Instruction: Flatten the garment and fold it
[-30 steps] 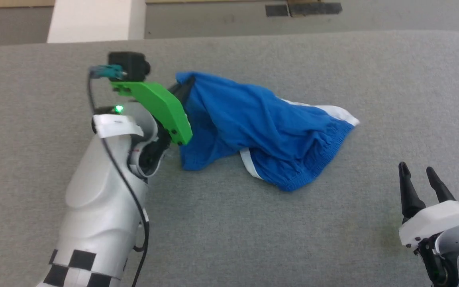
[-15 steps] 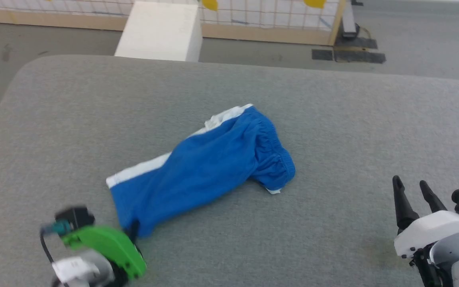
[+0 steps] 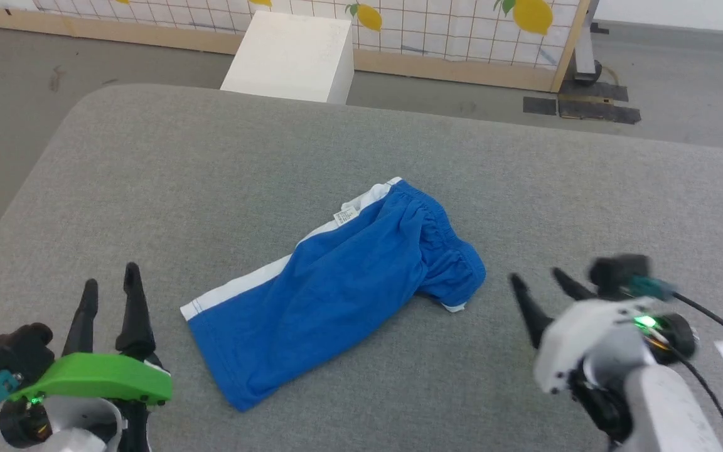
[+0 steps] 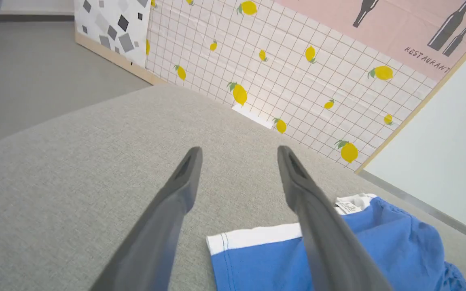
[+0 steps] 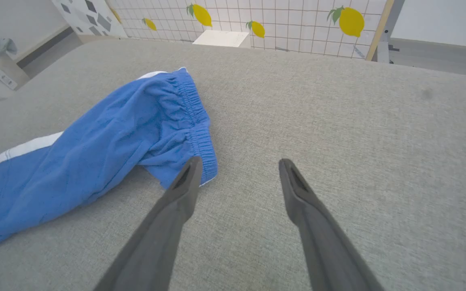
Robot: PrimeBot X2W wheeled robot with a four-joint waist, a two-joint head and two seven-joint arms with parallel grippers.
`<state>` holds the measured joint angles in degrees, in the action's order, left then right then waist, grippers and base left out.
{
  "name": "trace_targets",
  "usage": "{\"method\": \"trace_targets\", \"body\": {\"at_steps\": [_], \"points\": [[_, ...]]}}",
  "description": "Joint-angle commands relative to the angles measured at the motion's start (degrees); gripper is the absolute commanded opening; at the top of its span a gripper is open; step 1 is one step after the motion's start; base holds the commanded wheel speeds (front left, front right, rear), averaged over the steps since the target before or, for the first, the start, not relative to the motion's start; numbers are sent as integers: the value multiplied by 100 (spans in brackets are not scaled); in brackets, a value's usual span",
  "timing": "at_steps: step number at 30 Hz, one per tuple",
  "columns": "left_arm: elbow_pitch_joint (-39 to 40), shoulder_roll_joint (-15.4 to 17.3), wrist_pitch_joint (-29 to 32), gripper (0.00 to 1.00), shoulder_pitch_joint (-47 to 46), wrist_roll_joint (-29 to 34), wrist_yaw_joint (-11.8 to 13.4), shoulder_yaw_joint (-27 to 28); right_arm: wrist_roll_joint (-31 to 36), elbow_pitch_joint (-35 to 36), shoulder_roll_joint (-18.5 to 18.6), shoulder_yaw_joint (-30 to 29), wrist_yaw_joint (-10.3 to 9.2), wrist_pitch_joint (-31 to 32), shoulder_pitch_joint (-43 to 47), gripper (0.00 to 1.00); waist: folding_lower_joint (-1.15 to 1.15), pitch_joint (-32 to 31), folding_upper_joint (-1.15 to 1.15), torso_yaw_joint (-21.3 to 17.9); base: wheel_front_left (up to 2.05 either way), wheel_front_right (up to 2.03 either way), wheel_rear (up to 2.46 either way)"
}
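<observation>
Padding in grey fabric covers the wide surface (image 3: pixel 211 157) in front of you, its far left corner rounded. Beyond its far edge you see a tiled panel printed with lemons (image 3: pixel 462 25) and, before that, a white box (image 3: pixel 289 56) on the floor.

The garment (image 3: pixel 336 295) lies near the middle of the surface, set diagonally: its hem end points toward the near left corner and its gathered waistband (image 3: pixel 455 251) toward the right edge. It is bunched and doubled over itself rather than spread flat. A white stripe (image 3: pixel 242 289) runs along its far-left side.

Your left end effector (image 3: pixel 110 278) sits by the near left corner with its two dark fingers apart and nothing between them; it is near the hem end but apart from it. Your right end effector (image 3: pixel 536 276) sits toward the near right, fingers likewise spread and empty, tips close to the waistband without touching it.

A small white label (image 3: pixel 346 215) shows at the garment's far edge, on the white stripe.
</observation>
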<state>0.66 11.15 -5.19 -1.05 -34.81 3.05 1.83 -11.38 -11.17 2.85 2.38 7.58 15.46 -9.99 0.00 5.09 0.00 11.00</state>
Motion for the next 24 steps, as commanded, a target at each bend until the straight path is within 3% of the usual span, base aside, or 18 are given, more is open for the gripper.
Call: {"method": "trace_targets", "body": {"at_steps": [1, 9, 17, 18, 19, 20, 24], "points": [[-68, 7, -299, 100, -2, 230, -12, -44, 78, -133, 3, 197, -9, 202, -228, 100, 0, 65, 0, -12, 0, 0, 0], [-654, -64, -838, 100, -178, 603, -144, -214, 445, -1178, 3, 922, -9, 1039, -1254, 100, 0, 405, 0, 149, 0, 0, 0], [-969, -171, -939, 100, -486, 560, -348, -194, 269, -2195, 3, 1445, -9, 1073, -1880, 100, 0, 731, 0, 311, 0, 0, 0], [-1002, -174, -946, 100, -515, 569, -375, -192, 180, -2258, 3, 1537, -9, 1025, -1925, 36, 0, 745, 0, 308, 0, 0, 0], [-1023, -178, -951, 100, -536, 576, -391, -184, 140, -2274, 3, 1589, -9, 925, -1965, 4, 0, 751, 0, 296, 0, 0, 0], [-1040, -187, -956, 100, -559, 585, -405, -175, 89, -2291, 3, 1633, -9, 808, -2007, 0, 0, 756, 0, 273, 0, 0, 0], [-1108, -191, -968, 100, -615, 623, -443, -120, -69, -2176, 3, 1379, -9, 303, -2090, 0, 0, 674, 0, 153, 0, 0, 0]]}}
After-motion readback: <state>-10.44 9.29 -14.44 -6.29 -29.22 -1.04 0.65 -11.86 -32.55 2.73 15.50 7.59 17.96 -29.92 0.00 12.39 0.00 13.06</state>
